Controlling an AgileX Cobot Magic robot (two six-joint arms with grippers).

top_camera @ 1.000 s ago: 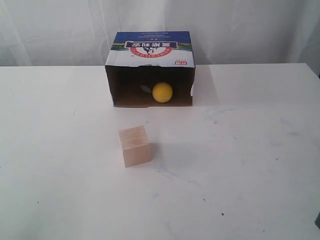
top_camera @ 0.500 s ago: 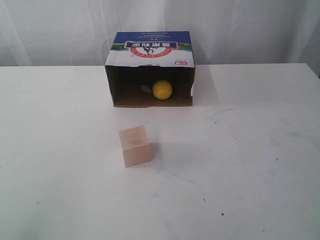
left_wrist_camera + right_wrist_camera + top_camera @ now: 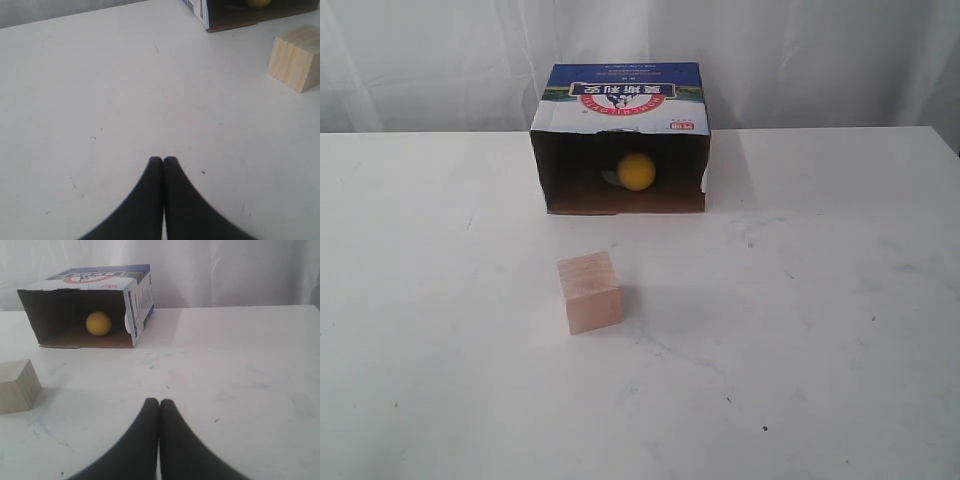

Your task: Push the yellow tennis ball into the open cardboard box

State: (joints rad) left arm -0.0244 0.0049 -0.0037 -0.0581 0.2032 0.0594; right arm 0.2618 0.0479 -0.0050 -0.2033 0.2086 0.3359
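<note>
The yellow tennis ball point(image 3: 637, 171) lies inside the open cardboard box point(image 3: 620, 95), deep in its dark interior; the right wrist view shows the ball point(image 3: 98, 323) in the box point(image 3: 135, 300) too. In the left wrist view only a sliver of the ball point(image 3: 258, 3) shows in the box point(image 3: 235, 15). My left gripper point(image 3: 163, 159) is shut and empty over bare table. My right gripper point(image 3: 159, 402) is also shut and empty, well short of the box. Neither gripper shows in the exterior view.
A pale wooden cube point(image 3: 589, 292) stands on the white table point(image 3: 820, 300) in front of the box, also seen as the cube point(image 3: 296, 57) and the cube point(image 3: 17, 385). White curtains hang behind the table.
The ball has rolled farther back into the box. Nothing else has moved.
</note>
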